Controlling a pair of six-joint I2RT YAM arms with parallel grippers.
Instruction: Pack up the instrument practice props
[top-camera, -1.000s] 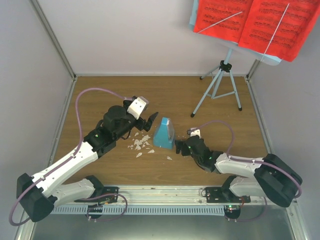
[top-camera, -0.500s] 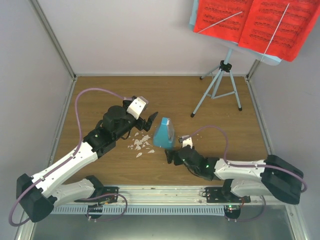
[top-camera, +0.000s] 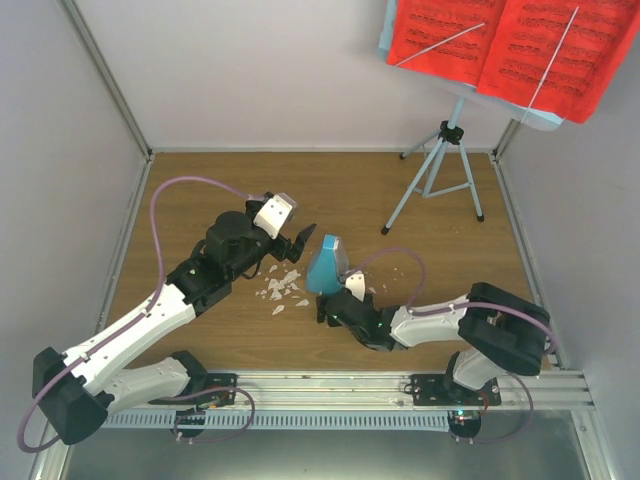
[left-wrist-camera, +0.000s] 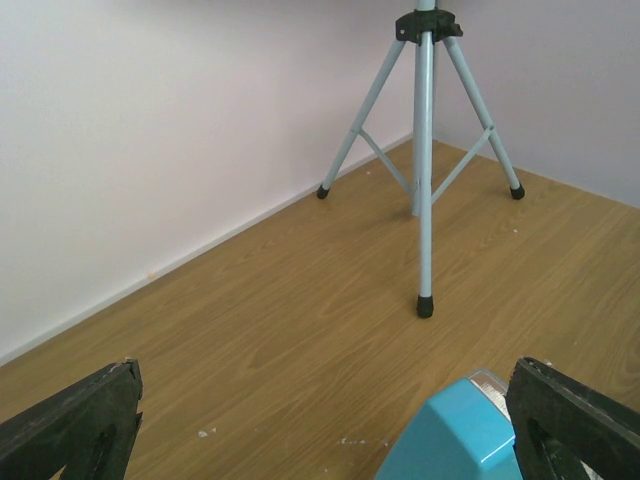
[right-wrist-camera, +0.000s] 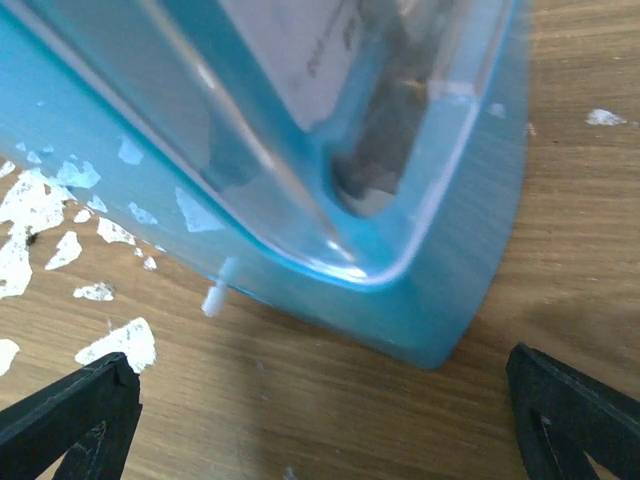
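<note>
The small blue box (top-camera: 322, 268) stands upright mid-table, with a clear panel (top-camera: 341, 262) on its right face. My left gripper (top-camera: 301, 243) is open just left of the box, whose top corner (left-wrist-camera: 462, 432) sits by the right finger (left-wrist-camera: 580, 420). My right gripper (top-camera: 327, 307) is open and low at the near side of the blue box (right-wrist-camera: 440, 260), facing its clear panel (right-wrist-camera: 300, 110) with nothing between the fingers. The pale-blue music stand (top-camera: 437, 165) stands on tripod legs (left-wrist-camera: 424, 150) at the back right. It carries the red sheet-music pages (top-camera: 510, 45).
Small white scraps (top-camera: 281, 288) lie on the wood left of the box, and also show as white scraps (right-wrist-camera: 40, 220) beside its base. Grey walls and metal frame posts (top-camera: 105, 80) close in the table. The left arm's purple cable (top-camera: 175, 195) arcs over the left side.
My right arm has swung left along the front, taking its gripper from right of the blue box to the box's near side. The left arm has stayed still.
</note>
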